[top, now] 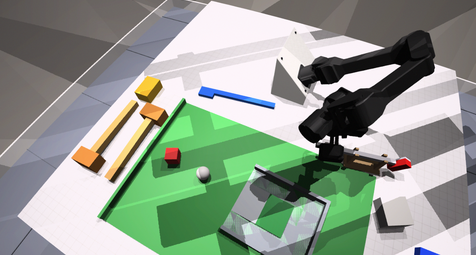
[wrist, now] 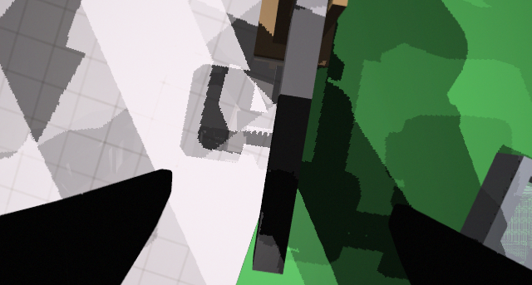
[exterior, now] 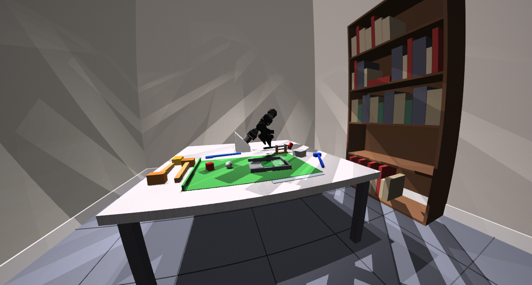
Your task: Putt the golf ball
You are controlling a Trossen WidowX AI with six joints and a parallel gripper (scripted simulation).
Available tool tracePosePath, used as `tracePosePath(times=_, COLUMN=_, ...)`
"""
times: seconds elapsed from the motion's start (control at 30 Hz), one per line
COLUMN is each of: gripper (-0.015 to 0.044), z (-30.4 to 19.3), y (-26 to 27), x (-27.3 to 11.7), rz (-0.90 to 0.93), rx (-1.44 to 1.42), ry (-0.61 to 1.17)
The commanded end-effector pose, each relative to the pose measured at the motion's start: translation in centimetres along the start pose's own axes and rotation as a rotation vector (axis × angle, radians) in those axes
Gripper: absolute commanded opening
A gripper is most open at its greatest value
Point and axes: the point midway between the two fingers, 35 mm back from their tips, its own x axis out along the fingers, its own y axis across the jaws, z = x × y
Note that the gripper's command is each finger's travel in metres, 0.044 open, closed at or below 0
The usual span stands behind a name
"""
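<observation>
Straddling one putter (top: 369, 154) (exterior: 281, 146) (wrist: 296, 110): one open end effector (top: 331, 153) (exterior: 268, 145) (wrist: 283, 197); one ball (top: 203, 173) (exterior: 229, 164), two mallets on table.

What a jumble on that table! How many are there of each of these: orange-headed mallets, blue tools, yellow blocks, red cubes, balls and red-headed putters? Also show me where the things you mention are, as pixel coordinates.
Orange-headed mallets (top: 88, 158) (top: 131, 147) (exterior: 156, 178) (exterior: 181, 171): 2
Blue tools (top: 238, 98) (top: 427, 251) (exterior: 223, 155) (exterior: 317, 154): 2
Yellow block (top: 148, 87) (exterior: 177, 159): 1
Red cube (top: 171, 155) (exterior: 209, 166): 1
Ball (top: 202, 173) (exterior: 228, 164): 1
Red-headed putter (top: 399, 164) (exterior: 290, 146) (wrist: 302, 56): 1
Total: 8
</observation>
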Motion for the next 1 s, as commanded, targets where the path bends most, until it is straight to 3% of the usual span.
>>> tracePosePath(times=0.0, gripper=0.044, z=-0.1, y=0.0, x=0.6, rz=-0.004, rx=0.002, ry=-0.005)
tracePosePath(times=0.97, gripper=0.044, z=-1.3, y=0.0, x=5.1, rz=-0.004, rx=0.001, ry=-0.007)
